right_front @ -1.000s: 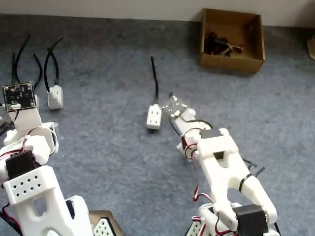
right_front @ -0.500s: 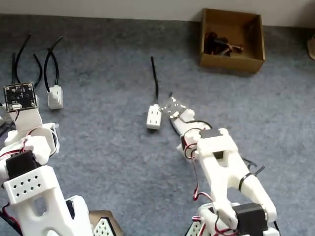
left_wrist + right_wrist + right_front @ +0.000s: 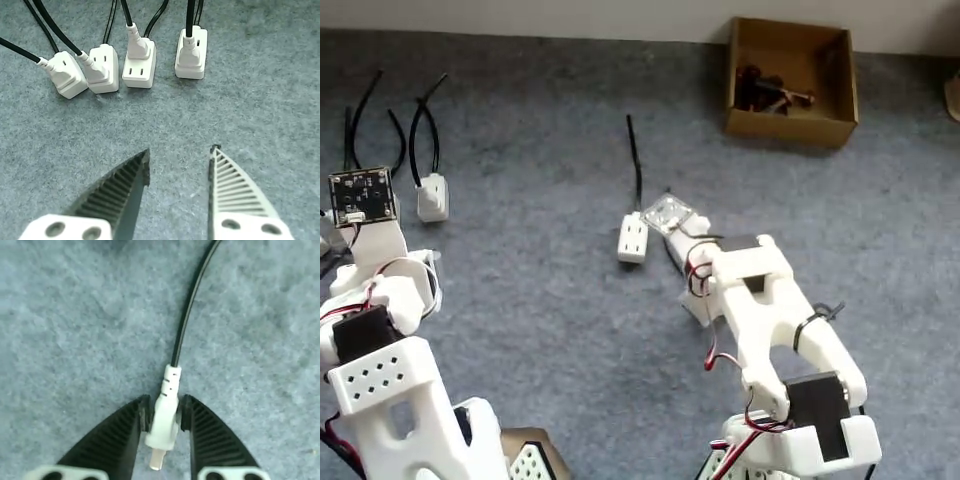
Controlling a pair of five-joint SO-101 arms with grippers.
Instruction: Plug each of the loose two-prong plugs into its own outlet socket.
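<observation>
Two arms show from above. The left arm [image 3: 380, 370] sits at the left edge of the counter [image 3: 540, 320], with a socket block [image 3: 433, 197] just beside its wrist and black cords [image 3: 420, 130] looping away from it. The right arm [image 3: 760, 300] stretches to mid-counter, and its wrist is just beside a lone socket [image 3: 633, 238] that trails its own black lead. A box [image 3: 790, 125] sits at the far right.

On the left wrist camera I see my left gripper [image 3: 180, 155] spread wide with nothing between its fingers, over bare grey counter. Beyond it four sockets [image 3: 139, 67] lie in a row, with black cords leading off from them.

On the right wrist camera my right gripper [image 3: 163, 405] is open around a white plug [image 3: 167, 390], one finger on each side of its body. The prong end points back toward the camera, and its cord [image 3: 192, 300] runs away across the counter. I cannot tell whether the plug touches the counter
</observation>
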